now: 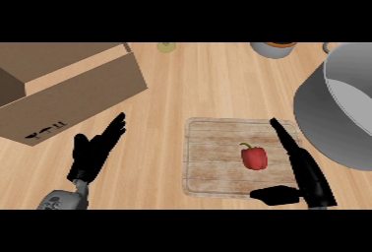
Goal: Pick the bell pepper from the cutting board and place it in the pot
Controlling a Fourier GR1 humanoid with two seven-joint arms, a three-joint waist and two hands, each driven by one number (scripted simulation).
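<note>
Pepper [254,157] sits on your cutting board [210,157], right hand [305,172] spread open just beside it, left hand [94,150] open too, pot [341,113] nearby.

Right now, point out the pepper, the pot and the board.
pepper [254,158], head view, middle of its red body
pot [314,110], head view, grey outer wall
board [210,162], head view, bare wood left of pepper

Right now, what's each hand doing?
Left hand: open, holding nothing.
Right hand: open beside the pepper, not holding it.
</note>
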